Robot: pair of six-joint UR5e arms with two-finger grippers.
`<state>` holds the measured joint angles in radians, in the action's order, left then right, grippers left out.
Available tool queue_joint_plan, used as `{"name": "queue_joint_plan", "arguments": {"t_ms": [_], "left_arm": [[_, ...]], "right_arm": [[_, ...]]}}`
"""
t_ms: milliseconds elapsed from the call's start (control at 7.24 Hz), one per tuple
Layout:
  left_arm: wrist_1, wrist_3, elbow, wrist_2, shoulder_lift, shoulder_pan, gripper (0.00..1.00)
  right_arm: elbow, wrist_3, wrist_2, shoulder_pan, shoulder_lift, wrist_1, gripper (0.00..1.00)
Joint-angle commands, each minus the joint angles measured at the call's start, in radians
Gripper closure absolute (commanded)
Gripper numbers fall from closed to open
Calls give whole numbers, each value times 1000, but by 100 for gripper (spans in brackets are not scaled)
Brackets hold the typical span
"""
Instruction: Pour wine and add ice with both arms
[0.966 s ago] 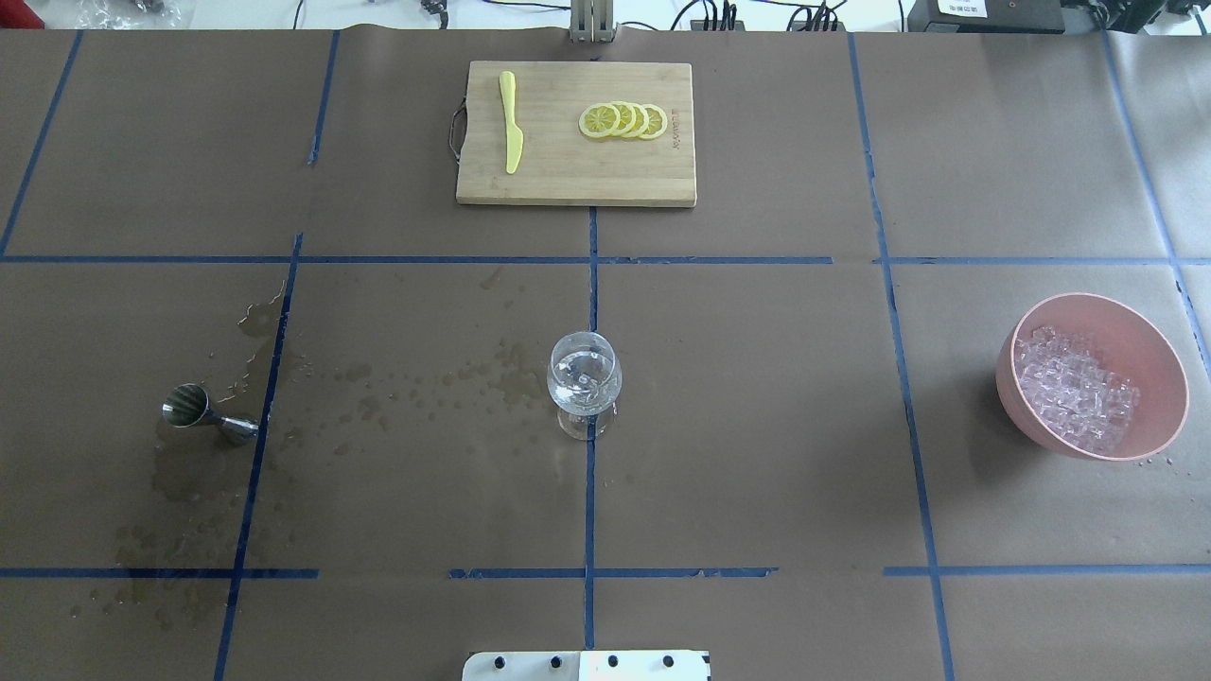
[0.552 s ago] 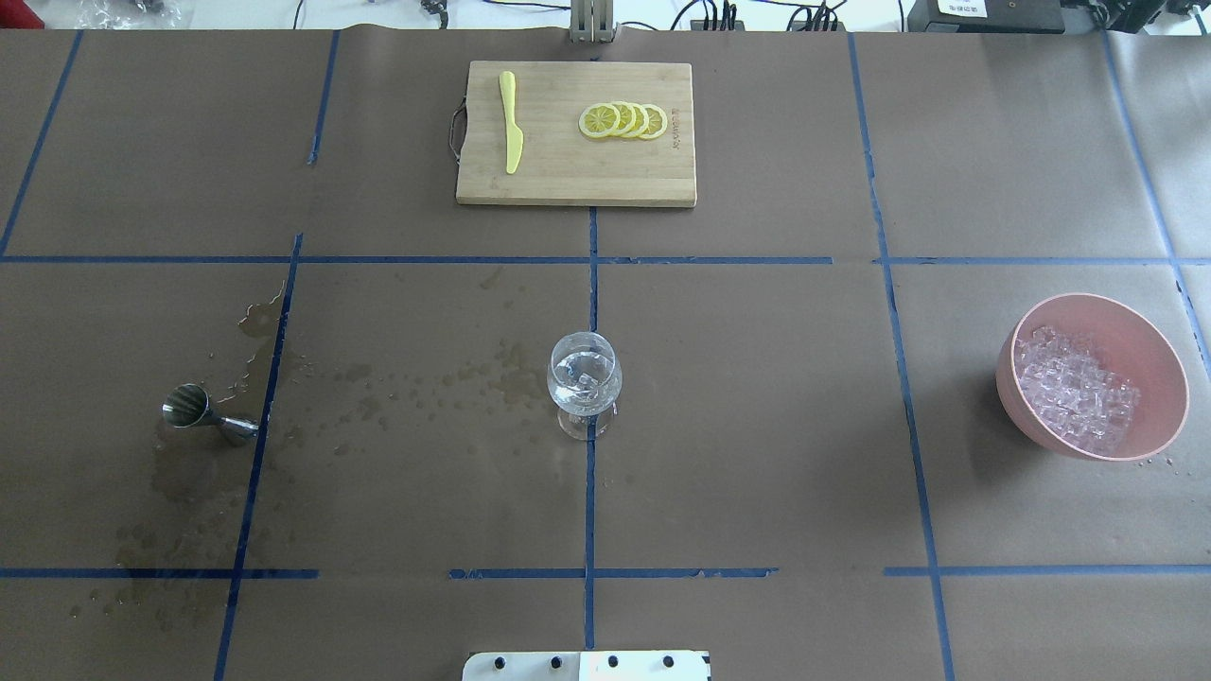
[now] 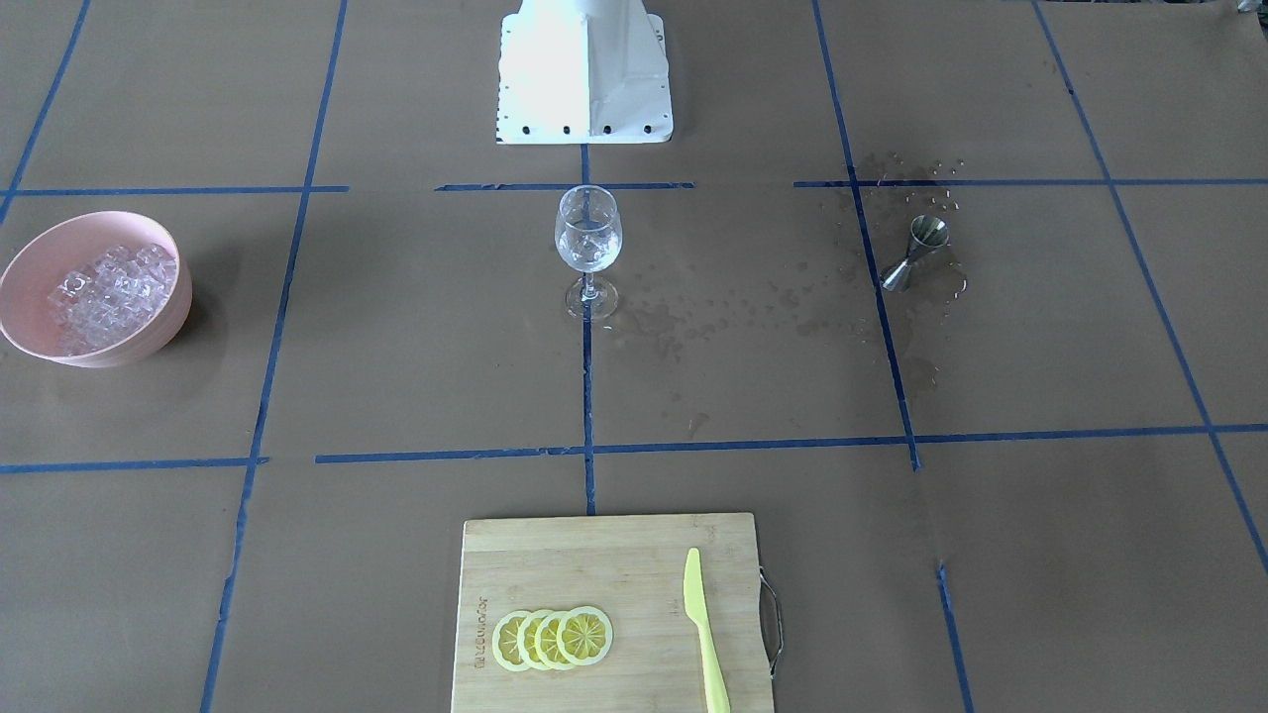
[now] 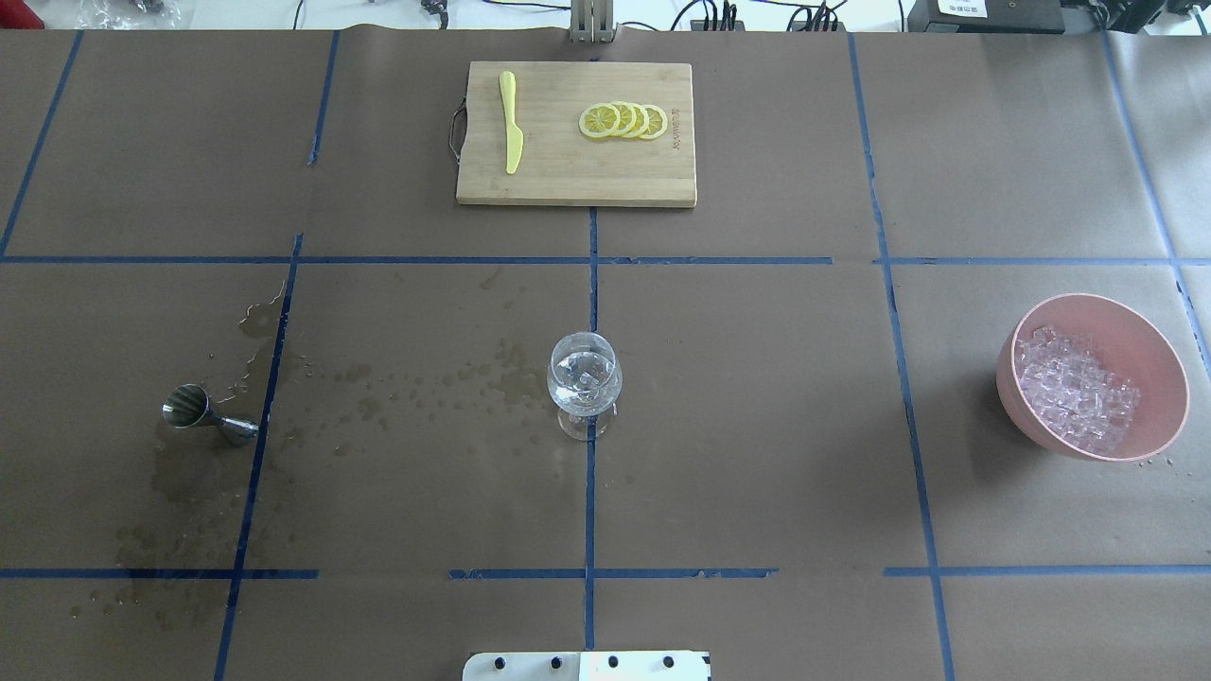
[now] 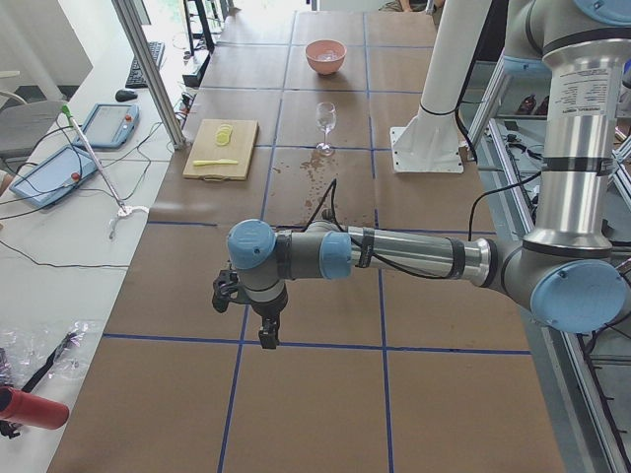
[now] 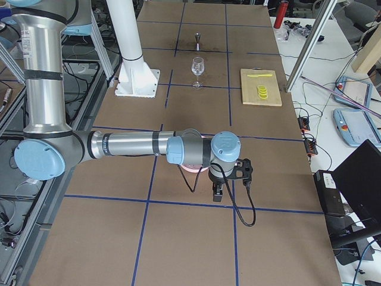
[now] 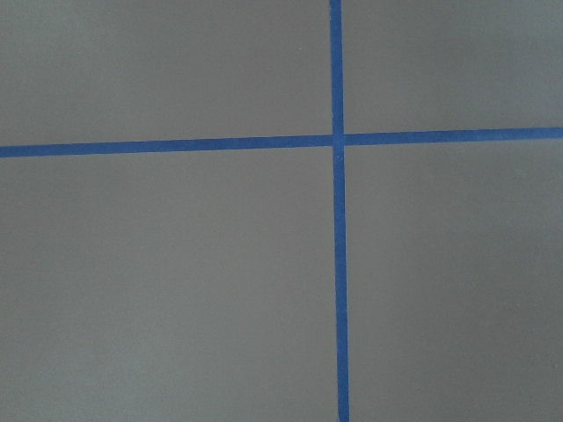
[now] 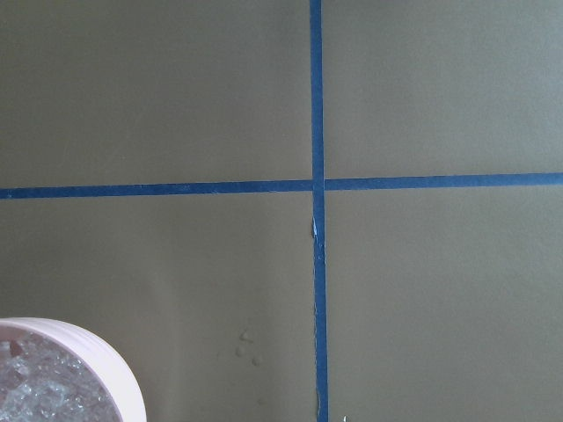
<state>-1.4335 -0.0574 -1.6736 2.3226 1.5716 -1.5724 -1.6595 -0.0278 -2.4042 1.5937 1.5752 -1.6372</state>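
The wine glass (image 4: pixel 585 383) stands upright at the table's middle, on the blue centre line. It holds a few clear ice cubes (image 4: pixel 588 372) in a little watery wine (image 3: pixel 588 255). More ice (image 4: pixel 1079 392) fills the pink bowl (image 4: pixel 1010 397) at the right. The steel jigger (image 4: pixel 203 413) stands at the left. My left gripper (image 5: pixel 266 342) shows only in the exterior left view, far from the glass; I cannot tell if it is open. My right gripper (image 6: pixel 218 196) shows only in the exterior right view, beside the bowl; I cannot tell its state either.
A wooden cutting board (image 4: pixel 568 175) at the far side carries lemon slices (image 4: pixel 624 120) and a yellow knife (image 4: pixel 511 123). Wet stains (image 4: pixel 426 388) spread between jigger and glass. The white base block (image 4: pixel 587 665) sits at the near edge. The bowl's rim (image 8: pixel 123 387) shows in the right wrist view.
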Motion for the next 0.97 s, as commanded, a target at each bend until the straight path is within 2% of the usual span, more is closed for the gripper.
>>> {"name": "queue_joint_plan", "arguments": {"t_ms": [0, 414, 828], "left_arm": [[-12, 2, -2, 0, 2, 0, 0], [-12, 2, 2, 0, 2, 0, 0], [-12, 2, -2, 0, 2, 0, 0]], "right_arm": [[36, -4, 8, 0, 25, 115, 0], [46, -64, 7, 0, 13, 129, 0], [40, -75, 5, 0, 45, 131, 0]]}}
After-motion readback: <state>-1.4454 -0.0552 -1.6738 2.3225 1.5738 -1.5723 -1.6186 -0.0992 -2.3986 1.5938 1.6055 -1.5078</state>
